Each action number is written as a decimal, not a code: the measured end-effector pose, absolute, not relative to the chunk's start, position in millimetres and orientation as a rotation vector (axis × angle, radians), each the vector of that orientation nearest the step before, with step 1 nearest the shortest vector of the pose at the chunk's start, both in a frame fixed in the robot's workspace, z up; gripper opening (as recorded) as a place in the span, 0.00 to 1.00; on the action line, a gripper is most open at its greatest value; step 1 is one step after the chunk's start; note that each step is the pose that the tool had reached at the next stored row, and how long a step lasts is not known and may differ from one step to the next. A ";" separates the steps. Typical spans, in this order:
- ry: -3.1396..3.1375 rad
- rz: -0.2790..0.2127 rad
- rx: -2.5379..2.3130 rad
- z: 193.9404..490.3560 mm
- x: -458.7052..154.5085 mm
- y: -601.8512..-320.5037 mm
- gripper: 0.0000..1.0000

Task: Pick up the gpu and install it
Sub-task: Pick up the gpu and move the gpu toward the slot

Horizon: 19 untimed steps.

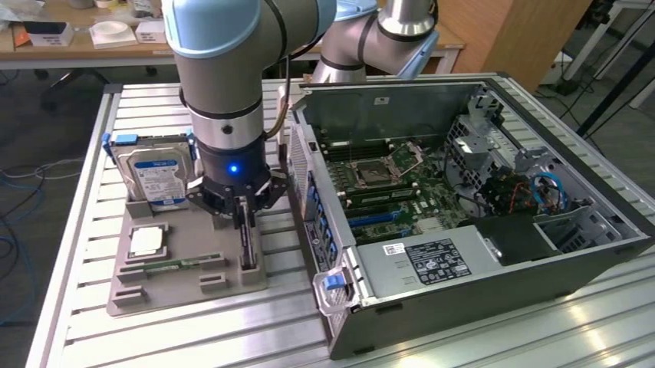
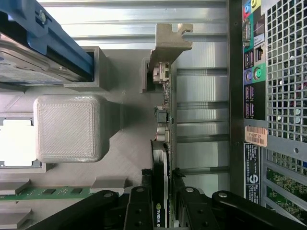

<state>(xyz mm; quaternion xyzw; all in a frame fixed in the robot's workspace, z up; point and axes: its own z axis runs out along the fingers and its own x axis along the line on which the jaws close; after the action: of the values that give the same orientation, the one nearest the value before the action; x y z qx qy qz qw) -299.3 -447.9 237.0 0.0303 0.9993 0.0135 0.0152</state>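
Note:
The gpu (image 1: 247, 244) is a thin dark card standing on edge in a slot of the grey holder tray (image 1: 184, 295), beside the open computer case (image 1: 492, 261). My gripper (image 1: 242, 218) points straight down over the card's top edge. In the wrist view the gpu (image 2: 162, 124) runs lengthwise between my fingers, its pale metal bracket (image 2: 169, 40) at the far end. My gripper (image 2: 162, 178) straddles the card, with the black fingers (image 2: 139, 201) closed on it from either side. The card still sits in its slot.
On the same tray stand a silver hard drive (image 1: 153, 172) in a blue frame, a processor (image 1: 149, 241) and a green memory stick (image 1: 174, 266). The case's rear port panel (image 2: 268, 96) stands close beside the card. The motherboard (image 1: 394, 192) lies exposed inside the case.

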 end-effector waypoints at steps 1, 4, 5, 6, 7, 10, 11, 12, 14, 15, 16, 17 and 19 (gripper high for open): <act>3.109 0.042 0.094 237.0 -299.3 -447.9 0.28; 3.109 0.042 0.094 237.0 -299.3 -447.9 0.28; 3.109 0.042 0.094 236.9 -299.3 -447.9 0.28; 3.110 0.042 0.094 237.0 -299.3 -447.9 0.28; 3.110 0.042 0.094 237.0 -299.3 -447.9 0.27; 3.109 0.042 0.094 237.0 -299.3 -447.9 0.26; 3.109 0.042 0.094 236.9 -299.3 -447.9 0.26; 3.109 0.042 0.094 237.0 -299.3 -447.9 0.26; 3.109 0.042 0.094 236.9 -299.3 -447.9 0.26; 3.109 0.042 0.094 236.9 -299.3 -447.9 0.26; 3.109 0.042 0.094 236.9 -299.3 -447.9 0.26; 3.109 0.042 0.094 236.9 -299.3 -447.9 0.26; 3.109 0.042 0.094 237.0 -299.3 -447.9 0.26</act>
<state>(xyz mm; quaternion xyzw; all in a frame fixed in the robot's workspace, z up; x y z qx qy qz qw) -299.3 -447.9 237.0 0.0303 0.9993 0.0136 0.0153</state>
